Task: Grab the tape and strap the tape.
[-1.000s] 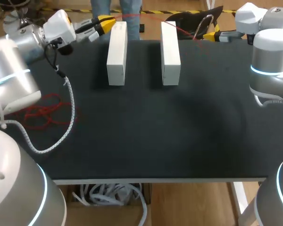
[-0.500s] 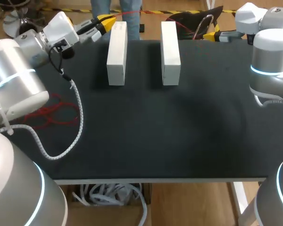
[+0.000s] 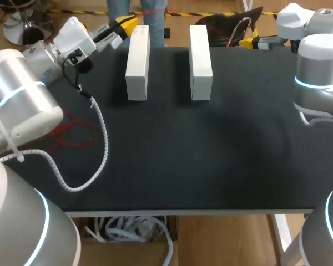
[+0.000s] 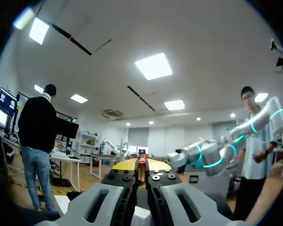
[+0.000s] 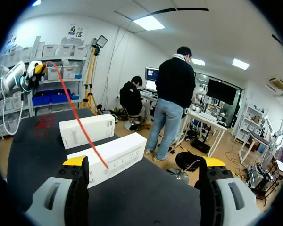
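Mid-strapping. Gripping red tape (image 5: 78,115) tight in the left gripper (image 3: 124,26) at eleven o'clock, beside the left white box (image 3: 137,61); stretched toward the right gripper (image 5: 144,161) at one o'clock, spread wide open. Next, likely: closing there, then pulling taut.

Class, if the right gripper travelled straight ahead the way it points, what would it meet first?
Probably the nearer white box, or the red tape slanting before it; depth is unclear.

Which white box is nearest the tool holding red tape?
The left white box: the left tool, gripping red tape, is by its far end; the right box is farther.
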You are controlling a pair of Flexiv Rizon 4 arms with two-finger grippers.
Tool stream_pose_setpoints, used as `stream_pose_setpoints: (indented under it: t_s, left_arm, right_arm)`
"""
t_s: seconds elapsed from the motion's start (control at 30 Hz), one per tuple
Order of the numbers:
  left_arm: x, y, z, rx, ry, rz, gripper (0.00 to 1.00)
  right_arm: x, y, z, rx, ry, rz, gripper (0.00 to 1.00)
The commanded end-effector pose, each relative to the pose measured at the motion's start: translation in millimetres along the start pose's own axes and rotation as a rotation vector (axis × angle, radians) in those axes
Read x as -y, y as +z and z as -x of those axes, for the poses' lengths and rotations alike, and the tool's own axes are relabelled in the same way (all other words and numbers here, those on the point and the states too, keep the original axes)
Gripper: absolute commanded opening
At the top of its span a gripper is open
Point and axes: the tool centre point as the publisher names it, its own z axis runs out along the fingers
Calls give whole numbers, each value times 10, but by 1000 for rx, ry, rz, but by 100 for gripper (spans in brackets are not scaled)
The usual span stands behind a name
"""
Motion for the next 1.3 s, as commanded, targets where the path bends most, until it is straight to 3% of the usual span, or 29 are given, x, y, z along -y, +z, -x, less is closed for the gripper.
stream_pose_setpoints:
  t_s: [0.03,0.9,1.3]
  left_arm:
    - [-52,-67,53,-111,-15,-18,0]
    - [102,-30,-90,-340,-78,-79,0]
    - [268,-76,-268,-337,-62,-107,0]
  right_arm:
    - [-3,-5,7,-2,0,-2,100]
    - [-3,-5,7,-2,0,-2,100]
    - [-3,-5,7,-2,0,-2,100]
